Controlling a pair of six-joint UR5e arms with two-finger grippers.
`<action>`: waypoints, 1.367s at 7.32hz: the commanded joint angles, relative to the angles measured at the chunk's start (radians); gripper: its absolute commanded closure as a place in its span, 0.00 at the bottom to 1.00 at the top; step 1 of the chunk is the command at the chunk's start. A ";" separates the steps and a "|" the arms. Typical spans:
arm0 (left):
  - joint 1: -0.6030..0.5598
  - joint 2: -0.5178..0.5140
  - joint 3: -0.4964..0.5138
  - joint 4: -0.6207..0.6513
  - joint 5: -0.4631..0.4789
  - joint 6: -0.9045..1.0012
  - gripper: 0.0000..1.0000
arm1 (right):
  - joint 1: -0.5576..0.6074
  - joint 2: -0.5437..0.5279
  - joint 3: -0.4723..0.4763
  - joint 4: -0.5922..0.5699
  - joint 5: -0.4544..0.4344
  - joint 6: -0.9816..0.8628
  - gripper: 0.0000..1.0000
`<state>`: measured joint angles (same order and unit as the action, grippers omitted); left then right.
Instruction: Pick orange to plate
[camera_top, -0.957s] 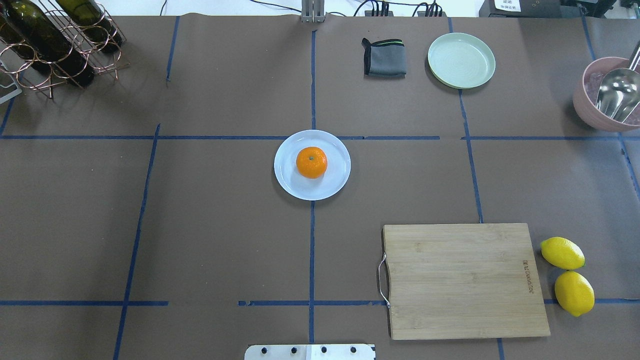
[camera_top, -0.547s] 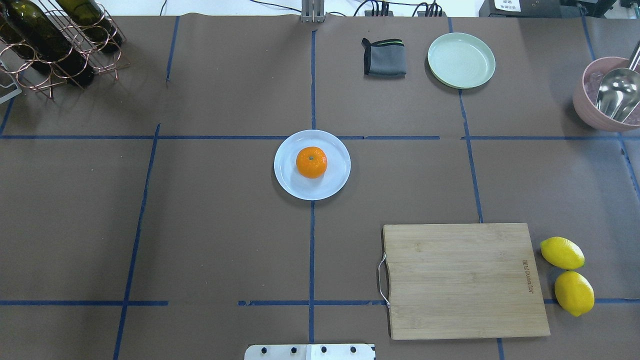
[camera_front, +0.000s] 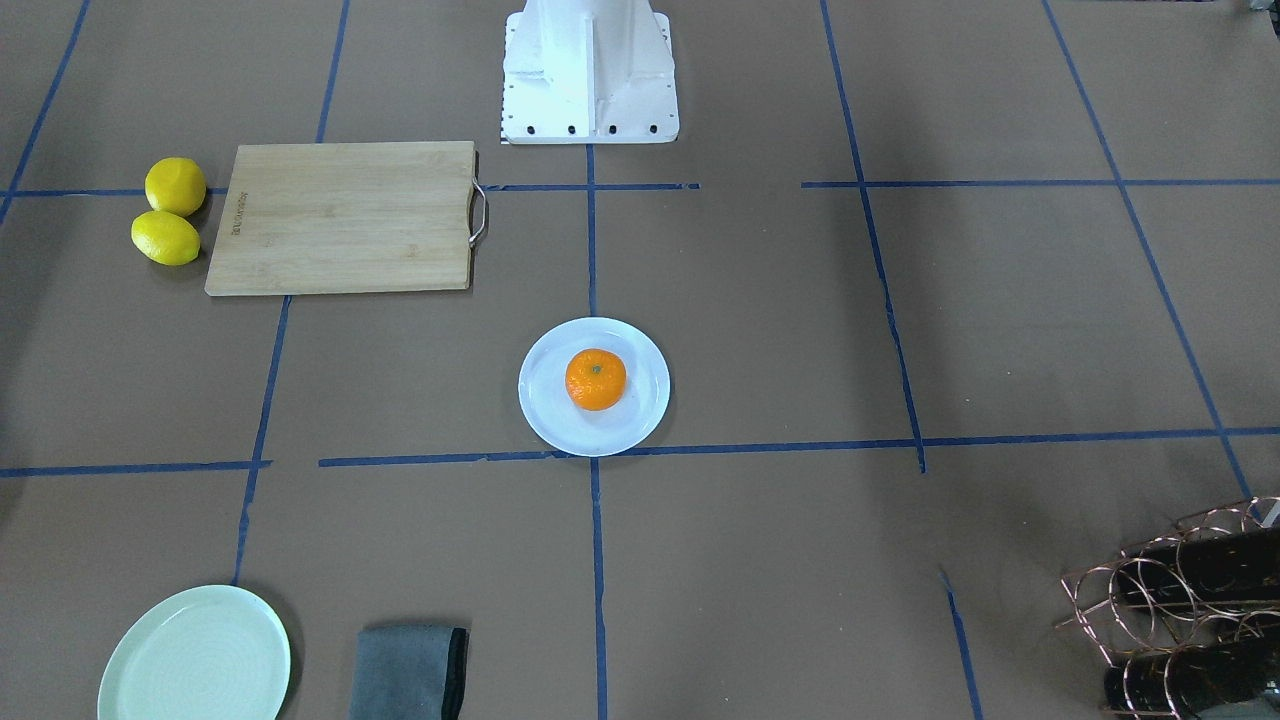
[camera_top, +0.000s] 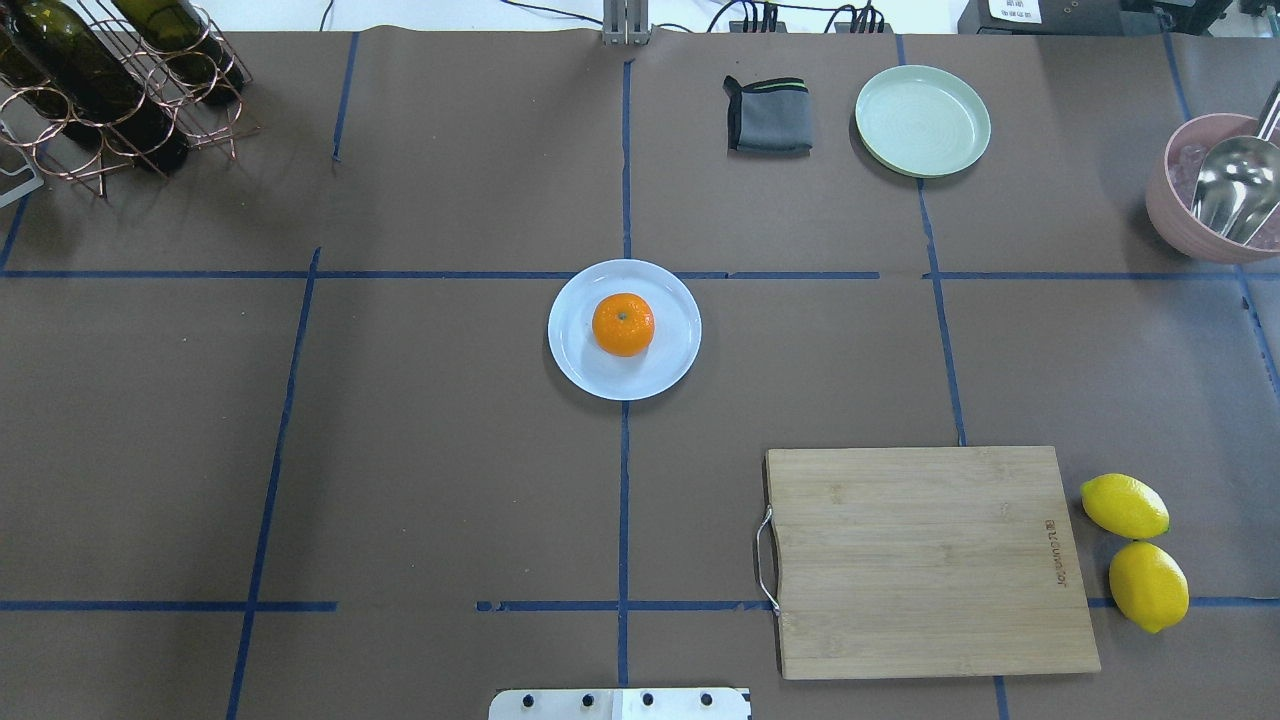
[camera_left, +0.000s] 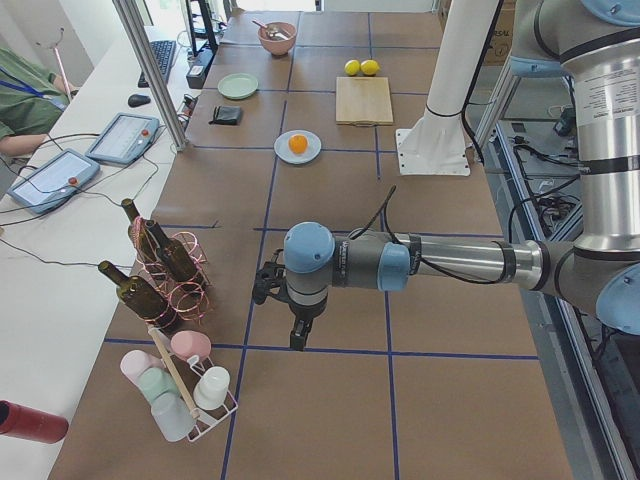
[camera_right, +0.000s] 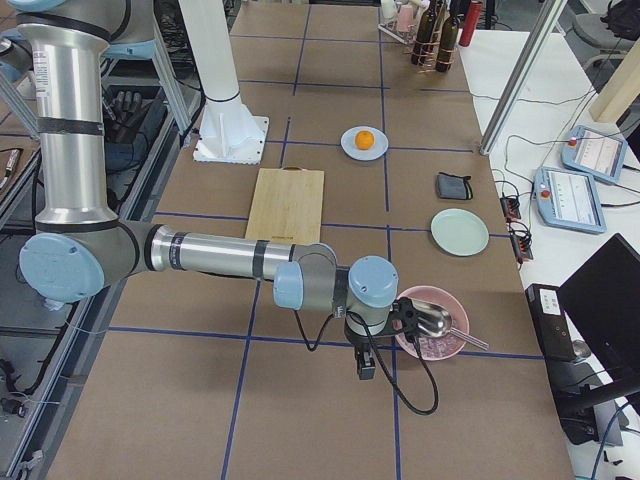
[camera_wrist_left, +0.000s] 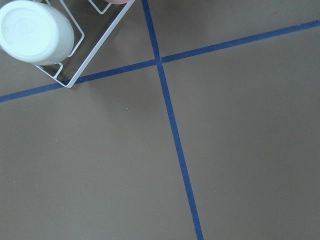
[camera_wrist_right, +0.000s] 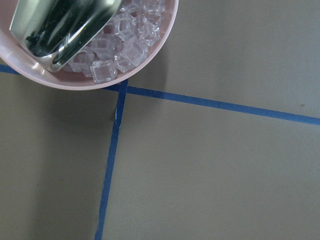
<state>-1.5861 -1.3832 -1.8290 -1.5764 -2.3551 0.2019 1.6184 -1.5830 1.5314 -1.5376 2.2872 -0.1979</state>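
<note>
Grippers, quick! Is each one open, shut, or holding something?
Left black two-finger gripper: open, holding nothing.
Right black two-finger gripper: open, holding nothing either.

The orange (camera_front: 595, 379) sits stem-up on the plate (camera_front: 645, 395) at the centre. A cutting board (camera_front: 345, 217) lies beside two lemons (camera_front: 166, 238); a mint-green plate (camera_front: 195, 655) lies near a grey cloth (camera_front: 405, 672).

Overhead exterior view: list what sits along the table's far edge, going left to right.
wine bottles in a wire rack → grey cloth → green plate → pink bowl holding a metal scoop
</note>
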 joint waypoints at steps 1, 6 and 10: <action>0.000 0.000 -0.006 -0.001 0.002 0.001 0.00 | 0.000 0.000 0.000 0.001 0.000 0.000 0.00; 0.000 -0.005 -0.007 -0.001 0.002 0.002 0.00 | 0.000 -0.002 -0.002 0.002 0.000 0.000 0.00; 0.000 -0.008 -0.007 -0.001 0.002 0.002 0.00 | 0.000 -0.002 -0.004 0.016 0.000 0.000 0.00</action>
<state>-1.5861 -1.3908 -1.8361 -1.5770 -2.3531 0.2040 1.6184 -1.5846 1.5282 -1.5227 2.2872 -0.1979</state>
